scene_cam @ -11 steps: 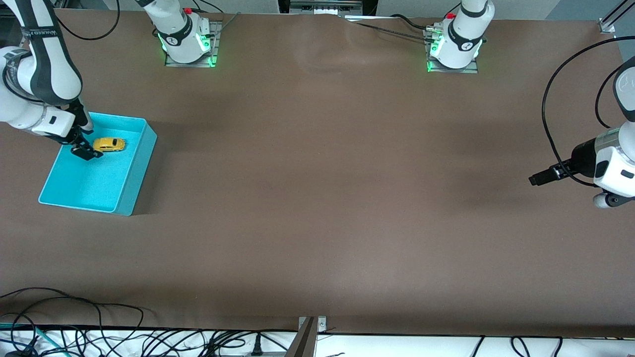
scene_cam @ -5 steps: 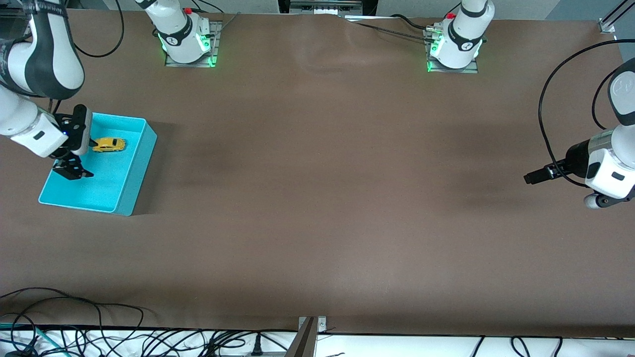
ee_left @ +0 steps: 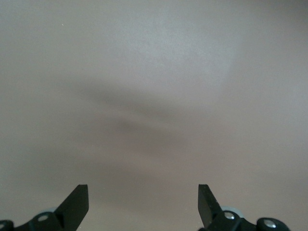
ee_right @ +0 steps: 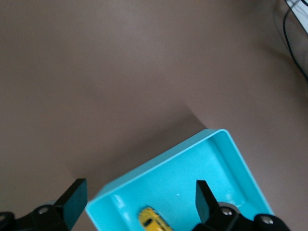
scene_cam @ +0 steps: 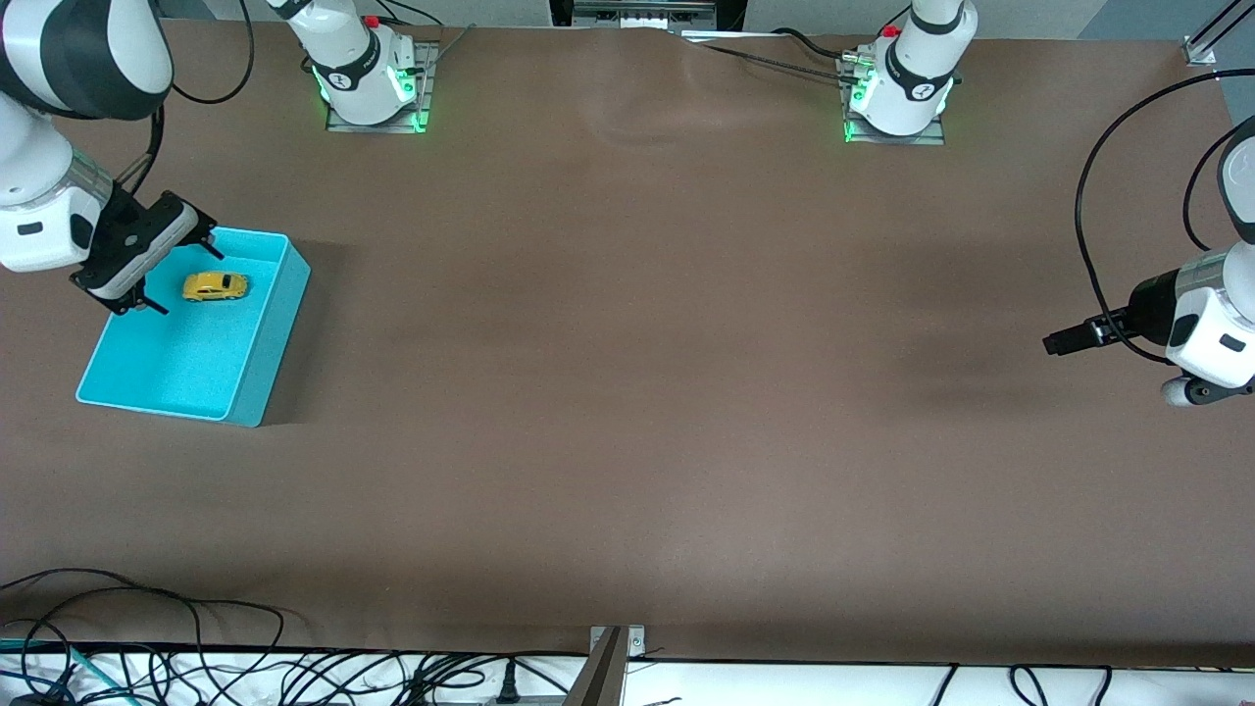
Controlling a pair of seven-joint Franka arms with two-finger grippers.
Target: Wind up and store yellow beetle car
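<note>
- Currently right gripper [scene_cam: 147, 265] sits at the right arm's end of the table, up in the air over the edge of the teal bin [scene_cam: 257, 345]; fingers spread wide, nothing between them; right wrist view confirms the gap is empty
- yellow beetle car [scene_cam: 215, 285] is inside the teal bin, on its wheels on the bin floor, in the half farther from the front camera; apart from the bin walls and not touching the gripper; looks stored already, so the task reads as essentially done
- handling, as a judgement: car is tiny and likely light and rigid; smooth rounded shell probably slippery; if it needs another pick, pinch across the flat body sides just above the wheels, not over the domed roof; light force is enough; small wheels could roll it away from a nudge
- brown table [scene_cam: 637, 392] between the two arms is bare
- left gripper [scene_cam: 1059, 343] waits over the left arm's end of the table; fingers apart, holding nothing; left wrist view shows only table surface
</note>
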